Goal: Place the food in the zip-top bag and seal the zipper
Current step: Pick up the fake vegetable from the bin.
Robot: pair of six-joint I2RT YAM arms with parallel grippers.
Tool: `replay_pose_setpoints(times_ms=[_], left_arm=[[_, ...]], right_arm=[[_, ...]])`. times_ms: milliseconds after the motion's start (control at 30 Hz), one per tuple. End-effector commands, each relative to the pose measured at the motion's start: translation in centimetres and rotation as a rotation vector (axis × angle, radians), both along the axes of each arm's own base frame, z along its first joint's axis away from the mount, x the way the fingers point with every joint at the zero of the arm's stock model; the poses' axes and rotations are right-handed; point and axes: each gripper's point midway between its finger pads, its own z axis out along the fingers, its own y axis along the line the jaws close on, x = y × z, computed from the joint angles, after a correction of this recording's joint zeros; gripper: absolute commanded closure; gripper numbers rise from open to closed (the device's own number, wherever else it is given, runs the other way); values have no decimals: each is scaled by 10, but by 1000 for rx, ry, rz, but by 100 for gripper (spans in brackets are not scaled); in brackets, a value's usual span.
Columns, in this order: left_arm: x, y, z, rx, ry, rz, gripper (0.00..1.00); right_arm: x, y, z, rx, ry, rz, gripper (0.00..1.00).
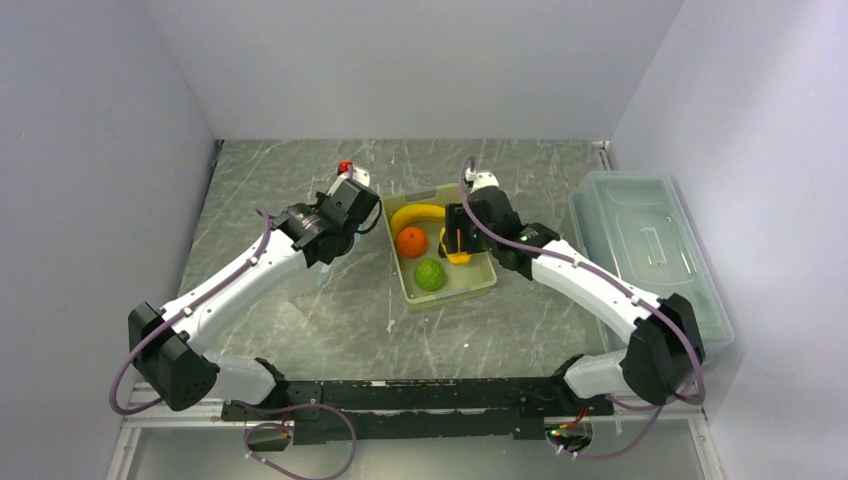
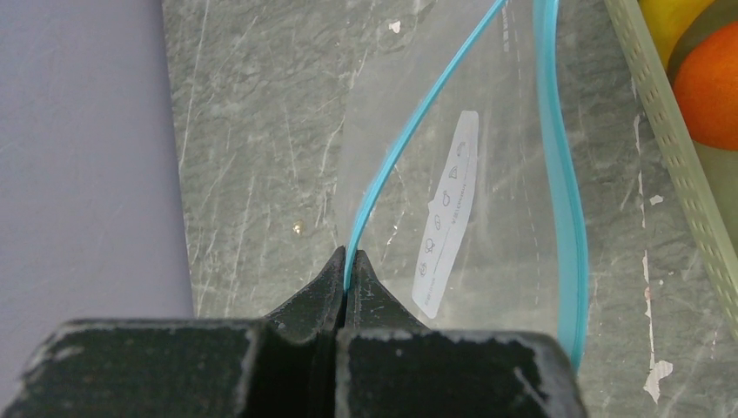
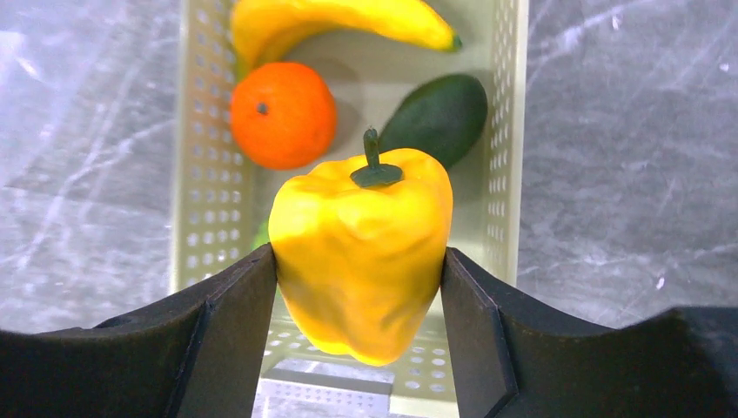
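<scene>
The left fingers (image 2: 326, 287) were pinched shut on one lip of the zipper (image 2: 409, 131), whose blue strip ran away from the tips and rightward. The other lip bowed out to their right, leaving the zip-top bag (image 2: 487, 174) open-mouthed over the counter (image 2: 261, 131), its far end cut off. The right fingers (image 3: 231, 313) gripped the yellow pepper (image 3: 361, 252) from both sides, stem at its far end, above the basket (image 3: 204, 174). Beyond the tips lay an orange fruit (image 3: 283, 113), a dark green piece (image 3: 439, 117) and a banana (image 3: 335, 22) lying crosswise. A green sliver beside the pepper was mostly hidden.
</scene>
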Motion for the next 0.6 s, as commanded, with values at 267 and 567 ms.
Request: replay_pose_setpoints(times_ms=[267,567], left_arm=[[-3,-15,8,-142,-34,-18,100],[-4,-28,-1,-191,4,-38,100]], right_arm=[[1,58,123,430,-207,140,72],[-17,76,167,661,-270,231,72]])
